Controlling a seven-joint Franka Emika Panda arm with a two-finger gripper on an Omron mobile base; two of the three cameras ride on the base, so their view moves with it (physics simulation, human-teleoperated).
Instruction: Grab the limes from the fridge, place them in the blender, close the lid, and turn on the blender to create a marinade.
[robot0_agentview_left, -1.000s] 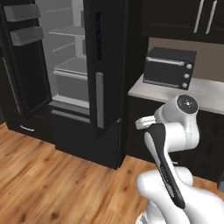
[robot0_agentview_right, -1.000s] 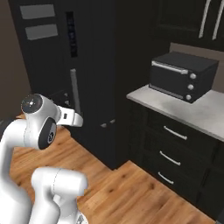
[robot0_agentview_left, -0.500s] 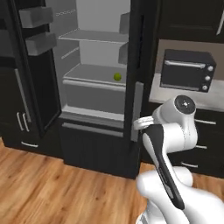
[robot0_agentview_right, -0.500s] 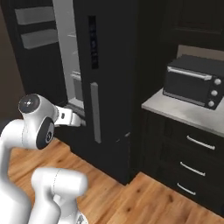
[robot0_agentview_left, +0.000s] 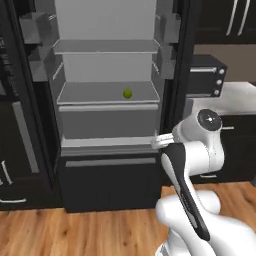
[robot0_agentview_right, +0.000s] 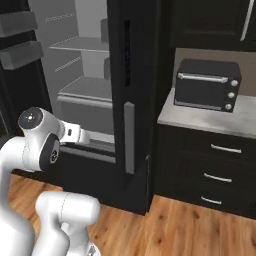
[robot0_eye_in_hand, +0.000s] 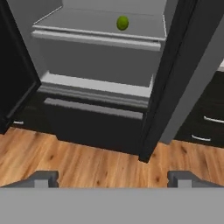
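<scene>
The fridge (robot0_agentview_left: 107, 22) stands open in front of me, black outside and pale grey inside. One lime (robot0_agentview_left: 127, 93), small and yellow-green, lies on its middle shelf, right of centre; the hand view has this lime (robot0_eye_in_hand: 122, 22) near the top. My gripper (robot0_eye_in_hand: 113, 177) is open and holds nothing. It hangs low in front of the fridge, well short of the lime and below the shelf's level. The right base view shows the fridge (robot0_agentview_right: 131, 75) from the side, its dark door edge hiding the lime. The blender and the lid are out of view.
A black toaster oven (robot0_agentview_right: 207, 85) sits on a grey counter (robot0_agentview_right: 200, 120) right of the fridge, above dark drawers (robot0_agentview_right: 215, 176). Grey door bins (robot0_agentview_left: 32, 30) hang on the open left door. The right door (robot0_eye_in_hand: 175, 74) juts out beside the gripper. Wood floor (robot0_eye_in_hand: 87, 162) lies below.
The whole picture has shifted: the base has moved round, so the fridge's inside now faces me squarely and the lime is in sight. The gripper has stayed open.
</scene>
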